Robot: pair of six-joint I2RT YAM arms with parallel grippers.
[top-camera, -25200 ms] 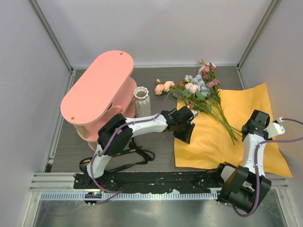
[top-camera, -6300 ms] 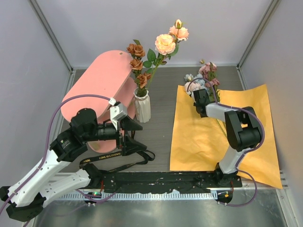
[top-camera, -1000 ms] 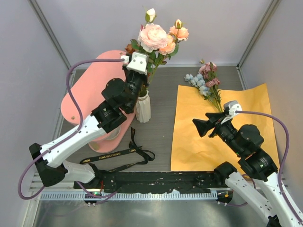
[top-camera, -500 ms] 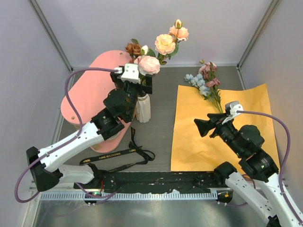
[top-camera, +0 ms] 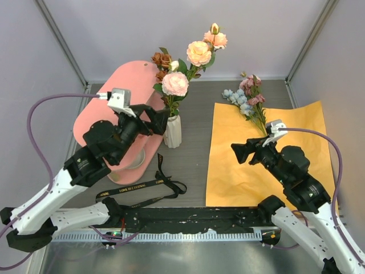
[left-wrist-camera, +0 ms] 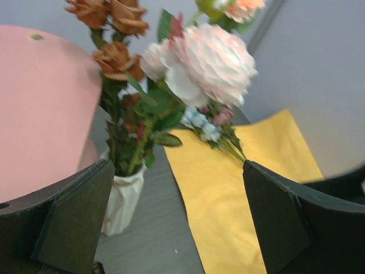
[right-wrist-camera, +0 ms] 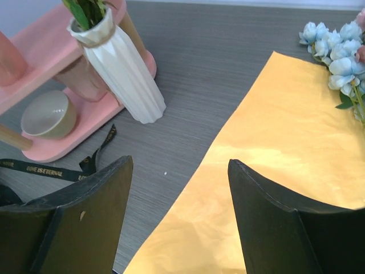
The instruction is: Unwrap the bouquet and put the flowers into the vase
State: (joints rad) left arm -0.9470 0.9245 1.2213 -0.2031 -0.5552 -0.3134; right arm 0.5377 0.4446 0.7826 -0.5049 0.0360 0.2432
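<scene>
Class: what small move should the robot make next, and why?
Probably the right gripper, open over the orange paper sheet, should reach toward the pale blue and mauve flowers lying at its far edge: they are not yet in the white ribbed vase.

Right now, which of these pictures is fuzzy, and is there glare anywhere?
Left wrist view: soft all over, with the big pink rose and the vase both smeared. Right wrist view: crisp, with a pale sheen across the orange paper. Top external view: sharp and evenly lit, no strong glare.
</scene>
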